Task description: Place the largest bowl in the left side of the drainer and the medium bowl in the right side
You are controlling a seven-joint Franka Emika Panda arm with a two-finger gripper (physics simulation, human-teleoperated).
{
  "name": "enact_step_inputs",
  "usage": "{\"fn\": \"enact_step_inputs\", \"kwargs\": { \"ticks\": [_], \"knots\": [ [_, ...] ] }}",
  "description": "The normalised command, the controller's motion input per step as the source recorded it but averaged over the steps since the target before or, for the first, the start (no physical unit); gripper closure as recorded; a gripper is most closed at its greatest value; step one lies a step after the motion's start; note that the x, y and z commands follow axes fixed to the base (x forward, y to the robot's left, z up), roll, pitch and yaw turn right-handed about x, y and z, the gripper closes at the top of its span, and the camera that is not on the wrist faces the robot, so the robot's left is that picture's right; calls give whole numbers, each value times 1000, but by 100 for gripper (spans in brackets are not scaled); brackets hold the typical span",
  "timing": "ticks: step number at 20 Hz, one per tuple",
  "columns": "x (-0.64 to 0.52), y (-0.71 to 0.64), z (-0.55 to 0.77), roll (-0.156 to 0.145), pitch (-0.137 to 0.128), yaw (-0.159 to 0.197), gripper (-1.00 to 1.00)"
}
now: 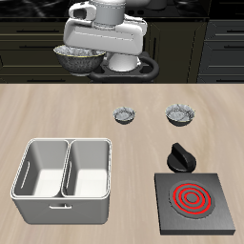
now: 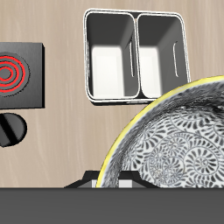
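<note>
Ext. view: Franka arm is raised high at the back of the table, gripper [image 1: 88, 52] clamped on the rim of the largest bowl [image 1: 78, 60], which hangs in the air well above the tabletop, behind the table's back edge as seen. Fingers themselves are mostly hidden by the white hand body, so the grip is read from the bowl hanging there w/ nothing under it. Drainer [image 1: 63, 202] sits near the front edge, both compartments bare. Medium bowl [image 1: 180, 115] rests on the table approx. mid-depth, w/ the tiny bowl [image 1: 126, 115] beside it, apart, not touching. Black stove plate [image 1: 193, 201] w/ red coil rings is near the front edge, a black knob [image 1: 181, 157] just behind it. Wrist view adds what ext. can't: largest bowl's mottled pale inside [image 2: 179, 144] close up w/ a yellowish rim edge, filling much of the frame; drainer [image 2: 138, 22] seen from straight above w/ centre wall clear; stove plate [image 2: 19, 76] and knob [image 2: 10, 131] too. The two smaller bowls don't show in wrist view.
</note>
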Motion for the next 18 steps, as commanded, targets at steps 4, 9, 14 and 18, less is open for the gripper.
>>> {"fn": "enact_step_inputs", "kwargs": {
  "ticks": [4, 9, 14, 18],
  "knots": [
    [401, -35, 88, -24, -14, -26, 100],
    [363, 62, 32, 26, 2, 18, 100],
    [252, -108, 39, -23, 12, -17, 100],
    [648, -184, -43, -14, 30, -9, 100]
  ]
}}
